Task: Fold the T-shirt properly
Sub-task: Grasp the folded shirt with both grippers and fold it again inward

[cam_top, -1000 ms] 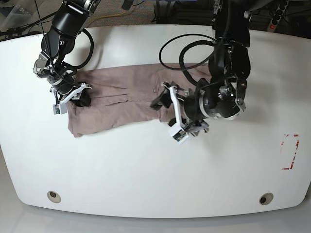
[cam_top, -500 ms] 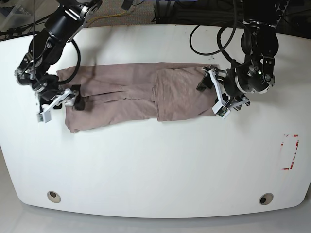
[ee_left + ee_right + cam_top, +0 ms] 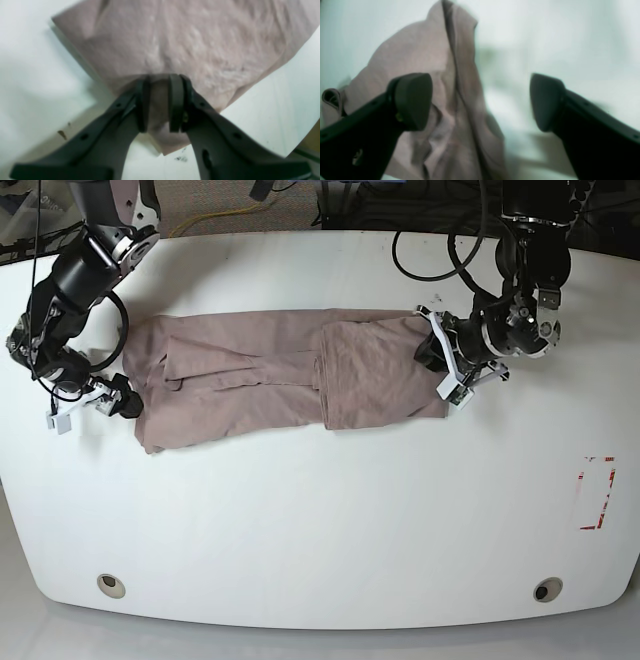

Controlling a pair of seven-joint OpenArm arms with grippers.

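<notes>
White table (image 3: 320,520), two round holes near its front edge (image 3: 111,585), red-marked rectangle at right (image 3: 597,492)

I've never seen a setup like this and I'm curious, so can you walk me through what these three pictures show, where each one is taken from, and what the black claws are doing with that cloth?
This is a robot with two black arms over a white table. The wide picture looks down from above. The other two come from cameras on the wrists, looking along the claws. A mauve-brown T-shirt lies partly folded on the table. The left gripper has its two fingers nearly together with the shirt's edge between them, apparently pinching it. The right gripper stands wide open beside the shirt's other end, holding nothing.
</notes>
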